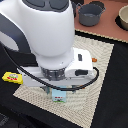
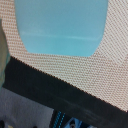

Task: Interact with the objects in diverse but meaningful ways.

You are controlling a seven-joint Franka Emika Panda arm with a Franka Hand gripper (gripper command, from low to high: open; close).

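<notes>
Hovering low over the mat, I've got the arm right above the carton, which lies near the mat's front edge, just poking out from under the wrist in the exterior view. On the wrist camera the carton's pale blue face fills the upper middle of the picture, so it sits almost straight beneath the tool, very close. I can see the fingers in the exterior view, spread wide, but I can't judge the carton's long axis with its ends hidden. My guess: the coming move is a straight descent or a nudge. The yellow packet lies off the mat's edge on the exterior view's left, well apart. One grey pot stands beyond the far edge. Nothing visibly crowds the carton.
</notes>
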